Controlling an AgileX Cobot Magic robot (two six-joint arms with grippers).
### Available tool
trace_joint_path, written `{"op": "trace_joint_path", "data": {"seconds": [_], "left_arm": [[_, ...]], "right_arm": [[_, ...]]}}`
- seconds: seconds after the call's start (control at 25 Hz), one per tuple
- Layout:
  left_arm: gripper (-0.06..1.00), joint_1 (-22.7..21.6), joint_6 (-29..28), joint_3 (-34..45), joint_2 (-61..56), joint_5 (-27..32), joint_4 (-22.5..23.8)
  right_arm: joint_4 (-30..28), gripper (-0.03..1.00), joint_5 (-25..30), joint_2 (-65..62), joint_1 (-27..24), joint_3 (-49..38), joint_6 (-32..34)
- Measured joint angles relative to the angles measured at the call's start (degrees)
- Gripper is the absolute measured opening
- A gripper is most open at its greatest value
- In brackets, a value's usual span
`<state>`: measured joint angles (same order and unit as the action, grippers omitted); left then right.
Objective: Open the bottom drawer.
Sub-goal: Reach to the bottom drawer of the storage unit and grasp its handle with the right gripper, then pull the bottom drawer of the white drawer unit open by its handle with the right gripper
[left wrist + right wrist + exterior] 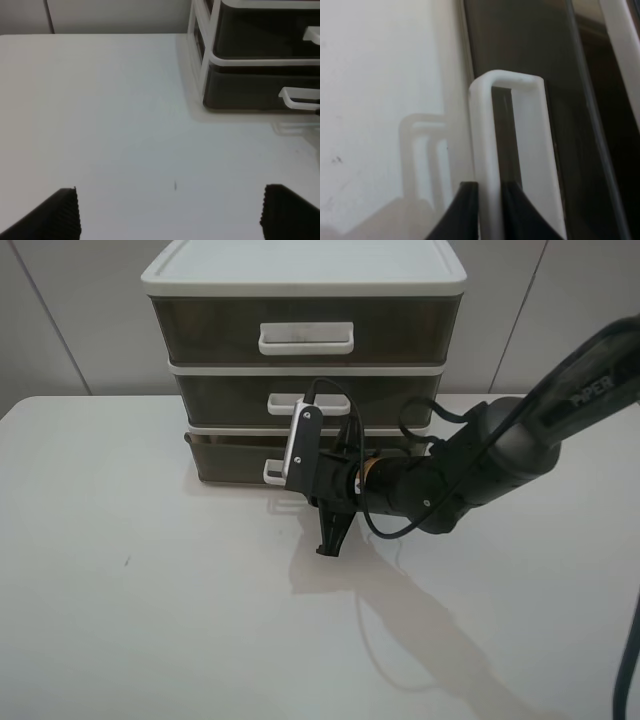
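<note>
Your right gripper (490,189) is pinched tight on the front bar of the white loop handle (506,80), one finger inside the loop and one outside it. The bottom drawer (232,456) lies directly beyond those fingers, lowest in the three-drawer cabinet (300,270), and looks shut or barely started; I cannot tell which. Draw straight back along the drawer's run, level with the table (150,620); do not lift or twist the wrist, since the thin bar would likely slip or flex. Whether you hold the bar at its middle is hidden; if you are off-centre, expect the drawer to skew, so go slowly. The cabinet looks light and may slide with the pull; watch for that.

Your left gripper (170,212) is spread wide and holds nothing; the cabinet stands ahead of it and to one side, well apart, so it could brace the frame if needed.

The smoky fronts of the top drawer (200,330), the middle drawer (220,398) and the bottom drawer show nothing I can make out inside.
</note>
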<state>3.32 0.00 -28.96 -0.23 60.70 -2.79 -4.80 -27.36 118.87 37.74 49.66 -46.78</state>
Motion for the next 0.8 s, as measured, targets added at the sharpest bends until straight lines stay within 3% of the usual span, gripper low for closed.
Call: {"op": "trace_joint_path", "data": {"seconds": [0.4, 0.8], "left_arm": [[0.74, 0.0, 0.0, 0.0, 0.0, 0.0, 0.0], [0.74, 0.0, 0.0, 0.0, 0.0, 0.0, 0.0]], "right_arm": [[-1.0, 0.1, 5.2, -2.3, 0.7, -0.1, 0.2], [-1.2, 0.1, 7.0, -6.7, 2.0, -5.0, 0.4]]}}
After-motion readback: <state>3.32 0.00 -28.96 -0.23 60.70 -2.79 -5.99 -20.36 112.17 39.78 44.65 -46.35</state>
